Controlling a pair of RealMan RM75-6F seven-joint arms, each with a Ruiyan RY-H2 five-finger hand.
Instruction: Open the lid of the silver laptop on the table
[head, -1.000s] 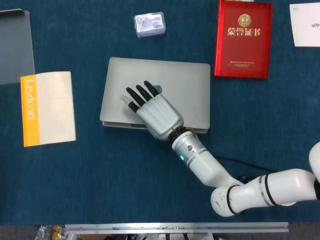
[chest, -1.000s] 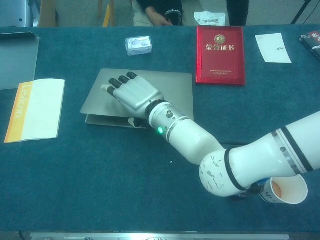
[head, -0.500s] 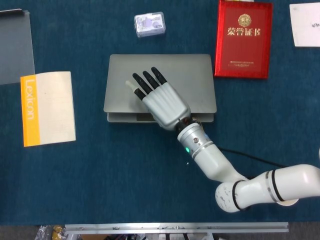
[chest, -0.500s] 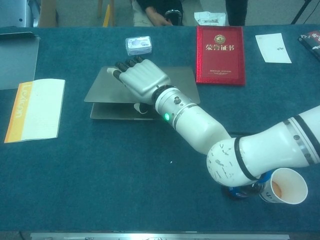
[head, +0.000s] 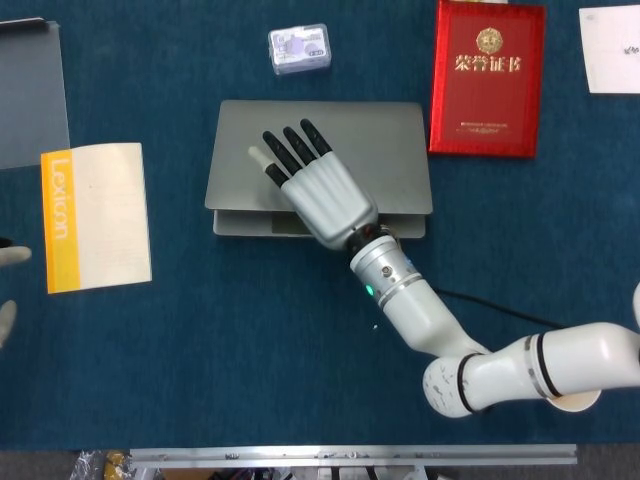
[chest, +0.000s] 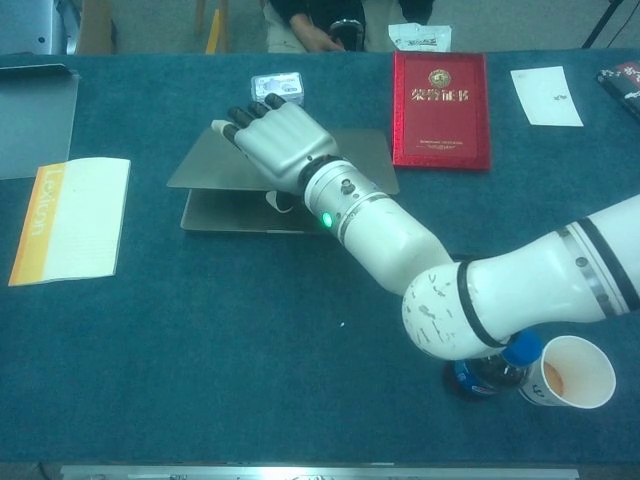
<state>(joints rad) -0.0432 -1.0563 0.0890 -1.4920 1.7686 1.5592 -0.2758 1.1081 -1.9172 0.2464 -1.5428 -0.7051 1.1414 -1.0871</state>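
The silver laptop (head: 385, 150) lies mid-table with its lid (chest: 200, 165) lifted a little at the front, so a gap shows above the base (chest: 220, 212). My right hand (head: 318, 195) holds the lid's front edge, its dark-tipped fingers (head: 290, 150) spread flat on top. The chest view shows the same right hand (chest: 280, 140) raised with the lid; the thumb is below the lid. Only pale fingertips of my left hand (head: 8, 255) show at the left edge of the head view.
A red certificate booklet (head: 487, 78) lies right of the laptop and a small clear box (head: 299, 48) behind it. A yellow-and-white booklet (head: 95, 215) sits to the left. A paper cup (chest: 566, 371) and a blue-capped bottle (chest: 490, 370) stand near my right elbow.
The lid has risen from nearly closed to a visible gap, my right hand moving up and back with it. Left-hand fingertips have come into the head view's left edge.
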